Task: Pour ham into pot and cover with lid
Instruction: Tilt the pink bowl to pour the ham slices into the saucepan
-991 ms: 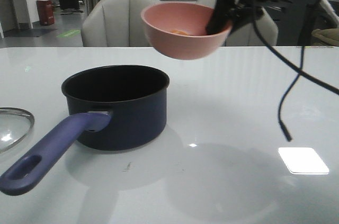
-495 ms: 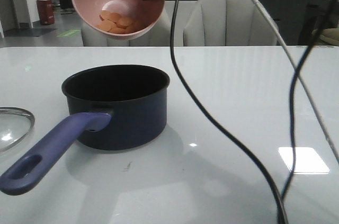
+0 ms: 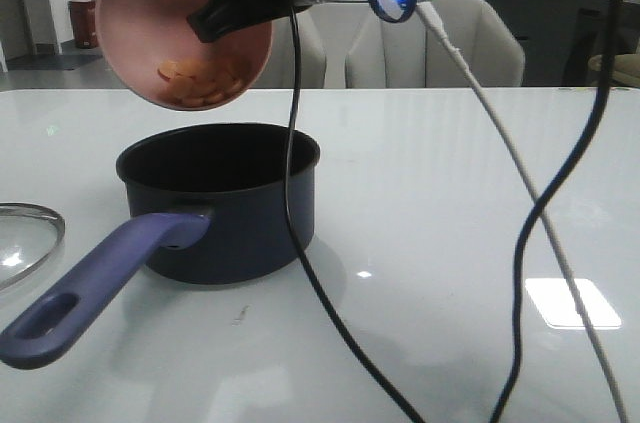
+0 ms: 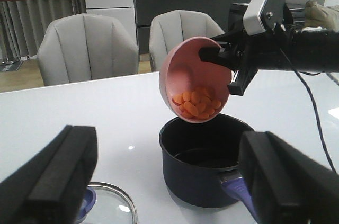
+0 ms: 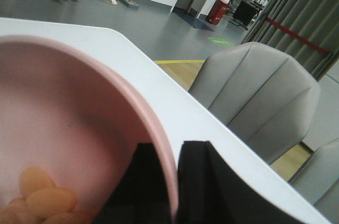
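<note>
My right gripper point(image 3: 228, 11) is shut on the rim of the pink bowl point(image 3: 160, 18) and holds it tilted steeply above the pot point(image 3: 220, 201). Several pale orange ham pieces point(image 3: 200, 83) lie at the bowl's low edge, still inside it; they also show in the left wrist view point(image 4: 197, 102) and the right wrist view point(image 5: 39, 197). The dark navy pot stands on the table, its long blue-purple handle point(image 3: 85, 293) pointing to the front left. The glass lid point(image 3: 25, 238) lies flat left of the pot. My left gripper point(image 4: 169, 181) is open and empty, near the lid point(image 4: 106, 208).
The white table point(image 3: 450, 193) stretches to the right of the pot. Black and white cables point(image 3: 540, 223) hang from the right arm over the table's right half. Grey chairs point(image 3: 435, 43) stand behind the far edge.
The right gripper has carried the bowl left from right of the pot to above it and tipped it over. The ham has slid to the low rim.
</note>
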{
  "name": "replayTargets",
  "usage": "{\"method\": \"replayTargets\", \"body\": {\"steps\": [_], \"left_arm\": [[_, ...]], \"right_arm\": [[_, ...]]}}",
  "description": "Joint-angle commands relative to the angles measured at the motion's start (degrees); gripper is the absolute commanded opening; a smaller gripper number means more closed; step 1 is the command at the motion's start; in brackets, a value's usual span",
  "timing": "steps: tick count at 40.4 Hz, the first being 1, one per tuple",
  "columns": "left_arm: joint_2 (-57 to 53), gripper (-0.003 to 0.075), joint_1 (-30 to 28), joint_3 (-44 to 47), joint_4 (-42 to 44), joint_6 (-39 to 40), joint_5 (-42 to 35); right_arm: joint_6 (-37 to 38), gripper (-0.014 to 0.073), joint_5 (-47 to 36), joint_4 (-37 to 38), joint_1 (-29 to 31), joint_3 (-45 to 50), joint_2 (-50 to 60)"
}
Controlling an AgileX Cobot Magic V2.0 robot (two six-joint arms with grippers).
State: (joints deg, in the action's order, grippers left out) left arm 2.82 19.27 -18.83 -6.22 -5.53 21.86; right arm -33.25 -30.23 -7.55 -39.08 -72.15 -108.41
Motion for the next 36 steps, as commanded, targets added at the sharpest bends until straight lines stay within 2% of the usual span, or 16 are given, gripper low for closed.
{"method": "replayTargets", "body": {"steps": [1, 4, 10, 13, 18, 25, 36], "left_arm": [[0.6, 0.0585, 0.5, -1.5, -0.6, 0.1, -4.4], [0.6, 0.0585, 0.5, -1.5, -0.6, 0.1, -4.4], [0.6, 0.0585, 0.5, -1.5, -0.6, 0.1, -4.4], [0.6, 0.0585, 0.5, -1.5, -0.6, 0.1, -4.4], [0.6, 0.0585, 0.5, -1.5, -0.6, 0.1, -4.4], [0.6, 0.0585, 0.5, -1.5, -0.6, 0.1, -4.4], [0.6, 0.0585, 0.5, -1.5, -0.6, 0.1, -4.4]], "right_arm": [[-6.8, 0.0134, -8.1, -1.8, -0.5, -1.4, 2.8], [-13.0, 0.0134, -9.9, -4.3, -1.0, -1.4, 2.5], [-19.5, 0.0134, -18.0, -7.8, -1.9, -0.6, 1.5], [-21.9, 0.0134, -23.9, -7.8, -2.4, 0.6, 0.5], [-30.0, 0.0133, -33.5, -7.6, -3.1, 2.4, -1.9], [-37.8, 0.0133, -43.4, -5.6, -3.2, 3.1, -5.3], [-45.5, 0.0133, -43.5, -0.1, -3.2, 3.2, -7.2]]}}
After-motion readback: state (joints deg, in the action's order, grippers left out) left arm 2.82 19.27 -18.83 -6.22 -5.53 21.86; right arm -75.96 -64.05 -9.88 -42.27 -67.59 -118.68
